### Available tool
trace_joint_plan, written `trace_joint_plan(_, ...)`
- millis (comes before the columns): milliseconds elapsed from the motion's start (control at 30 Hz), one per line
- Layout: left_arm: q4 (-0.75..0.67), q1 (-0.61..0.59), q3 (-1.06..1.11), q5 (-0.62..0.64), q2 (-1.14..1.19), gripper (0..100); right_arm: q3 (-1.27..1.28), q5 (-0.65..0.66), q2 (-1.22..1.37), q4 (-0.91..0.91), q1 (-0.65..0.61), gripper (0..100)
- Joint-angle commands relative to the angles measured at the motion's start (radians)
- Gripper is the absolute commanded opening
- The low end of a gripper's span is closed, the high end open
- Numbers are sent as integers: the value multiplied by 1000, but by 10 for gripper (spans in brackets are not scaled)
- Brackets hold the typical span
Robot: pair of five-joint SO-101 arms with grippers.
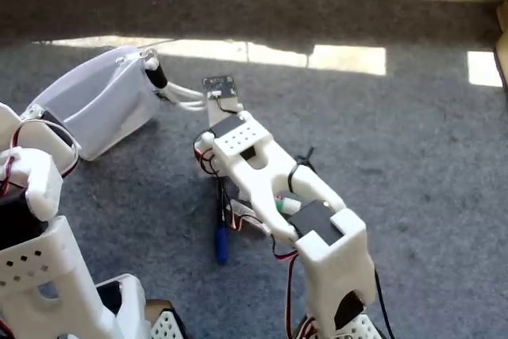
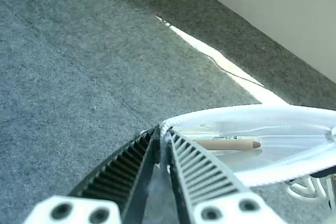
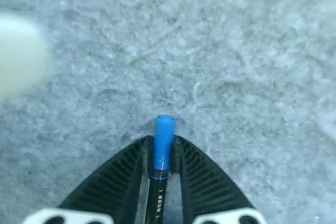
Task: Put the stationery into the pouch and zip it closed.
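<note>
Pen (image 3: 164, 135): slim, stiff, light, barrel looks slick, so it may pivot; best held mid-barrel. Low over mid-carpet (image 1: 413, 156), right fingers (image 3: 202, 182) clamped behind its blue cap. Pouch (image 1: 99, 109): soft, open, far-left; left fingers (image 2: 194, 171) pinched on its end. Pencil (image 2: 226, 143) inside.

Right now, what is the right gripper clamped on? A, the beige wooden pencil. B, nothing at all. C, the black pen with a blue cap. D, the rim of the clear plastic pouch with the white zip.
C: the right wrist view shows the right gripper shut around the black pen with a blue cap; the beige wooden pencil lies inside the clear plastic pouch, whose rim the left gripper pinches.
</note>
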Motion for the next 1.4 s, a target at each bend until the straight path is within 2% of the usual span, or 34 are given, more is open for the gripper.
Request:
trace_joint_plan(0, 5, -12, -45, 6, 2, 7, -47, -5, -19, 13, 2, 5)
trace_joint_plan(400, 5, 4, -53, 9, 2, 7, -12, -9, -337, 47, 15, 5)
trace_joint_plan(733, 2, 125, -54, 9, 2, 7, 142, -5, -671, 47, 104, 5)
trace_joint_plan(1100, -2, 265, -54, 9, 2, 7, 298, -3, -1066, 41, 119, 5)
trace_joint_plan(1367, 2, 349, -71, 5, 2, 7, 329, -2, -1196, 41, 122, 5)
